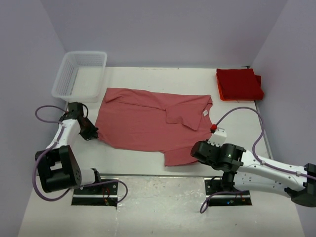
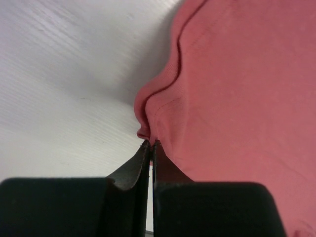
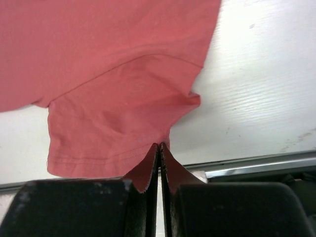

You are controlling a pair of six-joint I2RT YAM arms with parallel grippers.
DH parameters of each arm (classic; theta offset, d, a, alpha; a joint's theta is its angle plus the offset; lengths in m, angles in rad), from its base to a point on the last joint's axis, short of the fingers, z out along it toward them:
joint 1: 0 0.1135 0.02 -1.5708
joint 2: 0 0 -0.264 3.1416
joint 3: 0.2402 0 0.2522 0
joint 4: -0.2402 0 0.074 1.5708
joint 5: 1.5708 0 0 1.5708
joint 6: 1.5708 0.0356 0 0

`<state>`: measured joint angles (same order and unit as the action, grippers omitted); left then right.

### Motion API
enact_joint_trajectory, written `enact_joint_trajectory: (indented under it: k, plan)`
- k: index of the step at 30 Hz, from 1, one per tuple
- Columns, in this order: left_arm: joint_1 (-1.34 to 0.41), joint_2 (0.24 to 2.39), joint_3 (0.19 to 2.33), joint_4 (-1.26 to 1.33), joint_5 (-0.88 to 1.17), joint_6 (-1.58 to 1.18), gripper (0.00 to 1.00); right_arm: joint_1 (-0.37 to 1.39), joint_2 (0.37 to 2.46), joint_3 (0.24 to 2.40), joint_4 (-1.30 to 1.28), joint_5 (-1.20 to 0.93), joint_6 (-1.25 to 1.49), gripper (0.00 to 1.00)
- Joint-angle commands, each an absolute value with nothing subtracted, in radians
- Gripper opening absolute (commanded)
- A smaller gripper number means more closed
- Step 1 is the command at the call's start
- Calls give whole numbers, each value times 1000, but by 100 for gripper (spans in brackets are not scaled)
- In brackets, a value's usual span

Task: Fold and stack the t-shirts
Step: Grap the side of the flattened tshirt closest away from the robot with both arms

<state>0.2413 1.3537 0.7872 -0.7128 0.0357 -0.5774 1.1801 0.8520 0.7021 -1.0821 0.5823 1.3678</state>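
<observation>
A faded salmon-red t-shirt (image 1: 148, 123) lies spread flat across the middle of the table, one sleeve folded in over its chest. My left gripper (image 1: 92, 131) is at its near left corner. In the left wrist view the left gripper (image 2: 150, 143) is shut, with the puckered edge of the t-shirt (image 2: 237, 98) pinched at its tips. My right gripper (image 1: 196, 150) is at the near right sleeve. In the right wrist view the right gripper (image 3: 159, 145) is shut on the sleeve's (image 3: 108, 133) corner. Deep red folded t-shirts (image 1: 239, 84) are stacked at the back right.
A white mesh basket (image 1: 80, 74) stands at the back left corner, just beyond the left arm. The table's (image 1: 138, 163) near edge with its metal strip (image 3: 256, 165) runs close by the right gripper. Purple walls close in the sides and back.
</observation>
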Motion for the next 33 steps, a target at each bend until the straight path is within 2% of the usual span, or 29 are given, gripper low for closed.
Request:
enact_joint_trajectory:
  k: [1, 7, 10, 14, 22, 33]
  plan:
    - [220, 1284, 755, -712, 143, -538, 0, 1158, 845, 800, -1247, 678, 1439, 0]
    - [190, 1266, 721, -660, 149, -552, 0, 1092, 868, 867, -1315, 698, 1428, 0]
    - [190, 1285, 727, -623, 166, -560, 0, 1030, 900, 919, -1286, 704, 1343, 0]
    - [189, 1312, 762, -581, 181, -601, 0, 862, 942, 992, -1168, 686, 1112, 0]
    - [192, 1365, 880, -529, 170, -657, 0, 646, 1126, 1166, -1028, 595, 812, 0]
    - [192, 1492, 1081, -506, 117, -678, 0, 499, 1321, 1296, -950, 506, 664, 0]
